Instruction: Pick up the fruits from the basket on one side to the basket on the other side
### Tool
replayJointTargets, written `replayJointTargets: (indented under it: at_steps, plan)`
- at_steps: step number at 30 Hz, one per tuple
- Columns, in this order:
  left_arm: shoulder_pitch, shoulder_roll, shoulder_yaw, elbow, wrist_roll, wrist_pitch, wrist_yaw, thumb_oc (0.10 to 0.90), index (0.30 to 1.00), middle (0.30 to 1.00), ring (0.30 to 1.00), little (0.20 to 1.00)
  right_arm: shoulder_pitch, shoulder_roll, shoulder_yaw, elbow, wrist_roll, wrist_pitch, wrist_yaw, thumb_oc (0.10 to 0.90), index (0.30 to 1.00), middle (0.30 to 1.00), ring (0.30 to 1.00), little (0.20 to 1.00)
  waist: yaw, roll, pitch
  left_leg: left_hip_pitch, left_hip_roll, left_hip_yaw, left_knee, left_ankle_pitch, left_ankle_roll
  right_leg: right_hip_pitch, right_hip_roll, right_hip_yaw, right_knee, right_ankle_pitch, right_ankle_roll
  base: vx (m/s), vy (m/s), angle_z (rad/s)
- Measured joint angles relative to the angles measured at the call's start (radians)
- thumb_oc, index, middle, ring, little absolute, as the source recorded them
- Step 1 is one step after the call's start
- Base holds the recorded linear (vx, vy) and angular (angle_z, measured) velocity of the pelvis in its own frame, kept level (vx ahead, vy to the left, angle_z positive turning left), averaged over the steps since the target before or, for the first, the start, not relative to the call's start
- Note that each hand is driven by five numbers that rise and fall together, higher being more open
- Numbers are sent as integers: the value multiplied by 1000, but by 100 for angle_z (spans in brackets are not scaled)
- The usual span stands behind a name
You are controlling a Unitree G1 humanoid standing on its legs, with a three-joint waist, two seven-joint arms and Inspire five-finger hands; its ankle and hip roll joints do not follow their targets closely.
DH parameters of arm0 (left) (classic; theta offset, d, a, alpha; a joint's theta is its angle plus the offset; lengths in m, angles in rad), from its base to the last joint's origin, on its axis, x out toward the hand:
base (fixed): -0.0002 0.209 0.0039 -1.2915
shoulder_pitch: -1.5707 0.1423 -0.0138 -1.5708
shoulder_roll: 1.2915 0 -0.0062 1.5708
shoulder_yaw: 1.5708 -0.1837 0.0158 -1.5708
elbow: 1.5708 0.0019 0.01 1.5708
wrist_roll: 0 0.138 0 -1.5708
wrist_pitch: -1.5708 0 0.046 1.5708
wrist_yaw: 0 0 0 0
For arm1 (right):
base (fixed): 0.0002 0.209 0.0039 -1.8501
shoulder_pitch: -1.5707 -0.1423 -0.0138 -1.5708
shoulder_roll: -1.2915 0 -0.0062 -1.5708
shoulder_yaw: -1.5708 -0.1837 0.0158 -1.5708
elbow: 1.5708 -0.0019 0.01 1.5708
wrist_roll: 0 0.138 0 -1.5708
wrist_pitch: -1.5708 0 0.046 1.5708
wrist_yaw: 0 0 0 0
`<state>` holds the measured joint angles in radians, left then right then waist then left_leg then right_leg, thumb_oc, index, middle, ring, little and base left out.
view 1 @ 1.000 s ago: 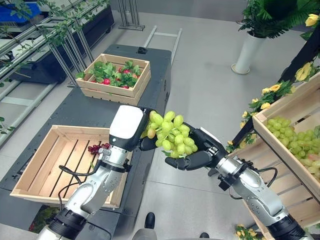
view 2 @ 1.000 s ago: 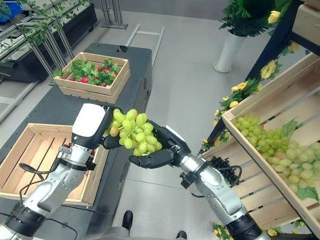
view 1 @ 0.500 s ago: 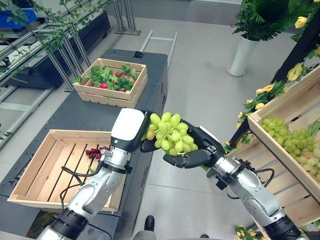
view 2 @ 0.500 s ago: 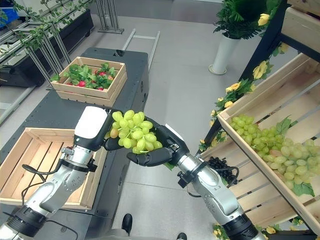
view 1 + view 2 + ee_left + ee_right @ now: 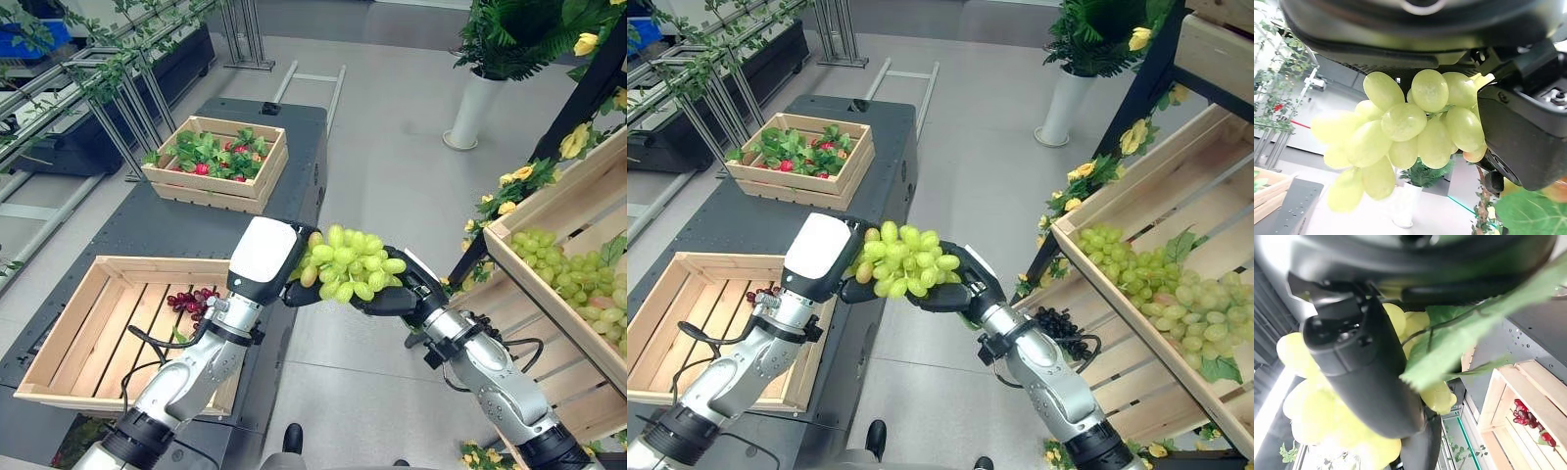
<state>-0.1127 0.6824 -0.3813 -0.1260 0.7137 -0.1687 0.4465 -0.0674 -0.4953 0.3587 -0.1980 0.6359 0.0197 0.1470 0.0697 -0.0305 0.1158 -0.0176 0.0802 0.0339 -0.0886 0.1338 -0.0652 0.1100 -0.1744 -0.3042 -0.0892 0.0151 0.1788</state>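
A bunch of green grapes hangs in mid-air over the gap between the dark table and the shelf on the right. My right hand holds it from below and from the right, fingers curled round it. My left hand meets it from the left, dark fingers tucked under the bunch. The left wrist view has the grapes right under the palm, with the thumb pressed against them. In the right wrist view the thumb lies across the grapes and a green leaf.
A shallow wooden crate near my left arm holds a small dark red bunch. A far crate holds leafy red fruit. The slanted shelf crate at the right holds more green grapes. Dark grapes lie lower down.
The bunch has tipped from a heap on my right palm to a flatter spread between both hands. My right hand is closing on it from the right. The camera has shifted slightly.
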Motion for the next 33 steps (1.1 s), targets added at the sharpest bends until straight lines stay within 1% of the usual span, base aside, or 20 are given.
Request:
replayJointTargets:
  at_steps: [11, 12, 13, 14, 15, 17, 19, 21, 23, 25, 26, 27, 28, 30, 31, 32, 33]
  plan:
    - [0, 1, 0, 1, 0, 0, -1, 400, 300, 300, 300, 300, 6, 10, 3, 0, 1, 0, -11, 400, 300, 300, 300, 300, -2, 0, 0, 0, 0, 3, 0, 0, 0, -3, 0, 4, 0, 0, 0, 0, 0, 0]
    - [0, 1, 0, 1, 0, 0, -1, 413, 319, 319, 319, 319, 9, 14, 3, 0, 2, 0, -13, 400, 300, 300, 300, 300, -3, -1, -1, 0, 1, 5, 0, 0, 0, -4, 0, 6, 0, 0, 0, -7, -5, -4]
    - [0, 1, 0, 2, -1, 0, -1, 529, 493, 493, 493, 493, 13, 19, 3, 0, 4, 0, -15, 400, 300, 300, 300, 300, -3, -1, -1, 0, 1, 7, 0, 0, 0, -6, 0, 9, 0, 1, 0, -6, -4, -7]
    - [0, 2, 0, 2, -1, 0, -1, 571, 556, 556, 556, 556, 15, 21, 3, 0, 5, 0, -16, 400, 300, 300, 300, 300, -3, -1, -1, 0, 1, 10, 0, 0, 0, -8, 0, 14, 0, 1, 1, -7, -4, -8]
    - [0, 2, 0, 3, -2, 0, -1, 800, 900, 900, 900, 900, 16, 23, 3, 0, 5, 0, -17, 400, 300, 300, 300, 300, -3, -1, -1, 0, 1, 13, 0, 0, 1, -10, 0, 17, 0, 1, 1, -7, -4, -10]
    - [0, 1, 0, 3, -3, -3, -1, 800, 900, 900, 900, 900, 23, 33, 3, 0, 10, 0, -26, 400, 300, 300, 300, 300, -4, -2, -2, 0, 2, 20, 0, -1, 1, -12, 0, 21, 0, 2, 2, -8, -5, -7]
    - [0, 1, 0, 3, -4, -3, -1, 800, 900, 900, 900, 900, 30, 40, 3, 0, 11, 0, -33, 400, 300, 300, 300, 300, -13, -4, -3, 2, 2, 23, 0, -1, 1, -12, 0, 23, 0, 2, 2, -7, -4, -2]
    - [3, -1, 0, 9, -22, -15, -1, 800, 900, 900, 900, 900, 32, 41, 5, 0, 19, 0, -38, 400, 300, 300, 300, 300, -26, -5, -4, 3, 3, 25, 0, -1, 1, -13, 0, 25, 0, 2, 2, -12, -5, -2]
    - [3, -2, 0, 9, -49, -21, -1, 800, 900, 900, 900, 900, 37, 44, 5, 0, 42, 0, -42, 400, 300, 300, 300, 300, -30, -5, -4, 5, 3, 29, 0, -3, 1, -14, 0, 29, 0, 3, 2, -17, -8, -8]
    - [8, -3, 0, 9, -124, -26, -6, 800, 900, 900, 900, 900, 39, 56, 6, 0, 42, -2, -49, 400, 300, 300, 300, 300, -32, -5, -4, 12, 5, 41, 0, -6, 0, -15, 1, 43, 0, 3, 2, -29, -9, -17]
    - [17, -12, 3, 9, -193, -29, -23, 800, 900, 900, 900, 900, 43, 67, 6, 0, 42, -5, -52, 400, 300, 300, 300, 300, -37, -5, -5, 15, 5, 48, 0, -8, 1, -17, 0, 50, 0, 4, 2, -37, -12, -18]
    - [27, -23, 12, 9, -235, -32, -35, 800, 900, 900, 900, 900, 46, 75, 6, 0, 42, -7, -53, 400, 300, 300, 300, 300, -39, -6, -6, 16, 5, 51, 0, -9, 1, -18, 0, 54, 0, 4, 3, -31, -16, -17]
    - [45, -52, 25, 12, -317, -33, -55, 800, 900, 900, 900, 900, 60, 93, 6, 0, 42, -17, -57, 400, 300, 300, 300, 300, -41, -6, -11, 16, 6, 55, 0, -12, 1, -22, 0, 60, 0, 4, 3, -21, -14, -13]
    - [62, -74, 35, 14, -384, -33, -75, 800, 900, 900, 900, 900, 75, 109, 6, 0, 42, -20, -61, 400, 300, 300, 300, 300, -43, -10, -14, 17, 7, 62, 0, -14, 0, -30, 1, 73, 0, 6, 2, -36, -19, -18]
    - [70, -88, 39, 14, -444, -31, -89, 800, 900, 900, 900, 900, 85, 116, 6, 0, 42, -23, -67, 400, 300, 300, 300, 300, -49, -11, -15, 17, 7, 68, 0, -15, 0, -37, 0, 79, 0, 8, 3, -43, -21, -17]
    - [72, -91, 40, 15, -465, -29, -92, 800, 900, 900, 900, 900, 88, 119, 6, -1, 42, -25, -71, 400, 300, 300, 300, 300, -50, -12, -15, 17, 8, 72, 0, -16, 0, -38, 0, 82, 0, 8, 3, -33, -16, -19]
    - [81, -97, 47, 15, -519, -28, -95, 800, 900, 900, 900, 900, 94, 121, 3, 0, 42, -35, -94, 400, 300, 300, 300, 300, -52, -12, -15, 18, 8, 82, 0, -17, 1, -45, 0, 87, 0, 12, 3, -38, -20, -22]
